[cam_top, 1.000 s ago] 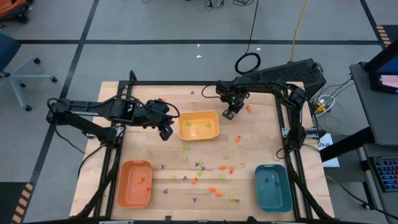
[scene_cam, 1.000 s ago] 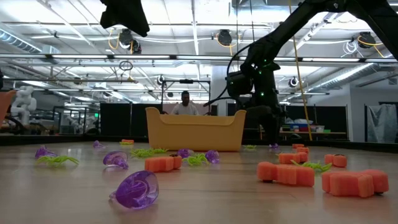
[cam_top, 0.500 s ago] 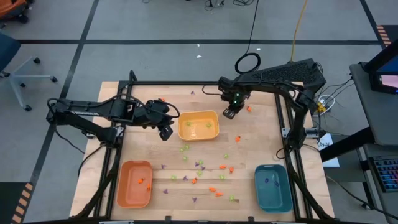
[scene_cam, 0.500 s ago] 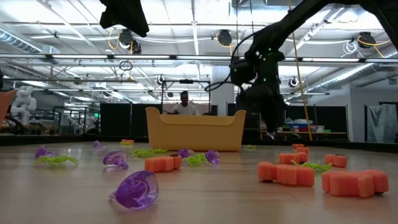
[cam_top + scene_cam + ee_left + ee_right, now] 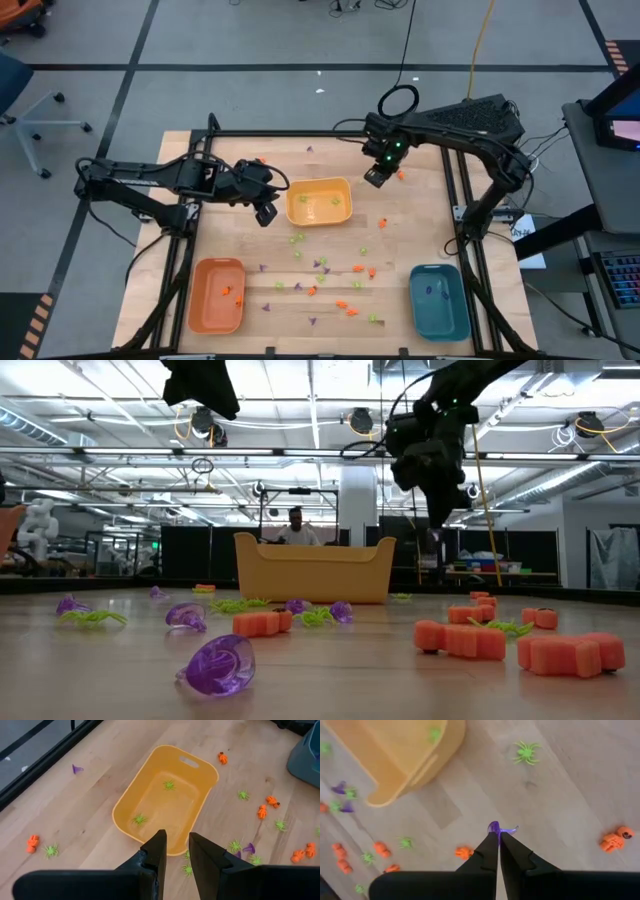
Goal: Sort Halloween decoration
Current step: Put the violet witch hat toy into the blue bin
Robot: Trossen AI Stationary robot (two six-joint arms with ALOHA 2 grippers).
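Beyond the pale wooden table (image 5: pixel 400 240), a large workshop with bright ceiling lights is being seen in the low view, with a person (image 5: pixel 296 526) sitting behind the yellow rectangular plastic tray (image 5: pixel 319 202). Tiny Halloween decoration pieces (image 5: pixel 330 270) in orange, light green and purple are being left scattered across the middle of the table, mostly between the yellow tray and the front edge. A few light green spiders are lying inside the yellow tray, some orange pieces are lying in the orange rectangular plastic tray (image 5: pixel 216 294) at the front left, and purple pieces are lying in the teal rectangular plastic tray (image 5: pixel 439 301) at the front right. The right gripper (image 5: pixel 374 177) is being held in the air above the back of the table, just to the right of the yellow tray, and its fingers are being pressed together on a small purple decoration piece (image 5: pixel 496 827), which is being pinched at the fingertips. The left gripper (image 5: pixel 266 213) is being held just beside the left end of the yellow tray, its fingers (image 5: pixel 156 854) standing slightly apart with nothing seen between them.
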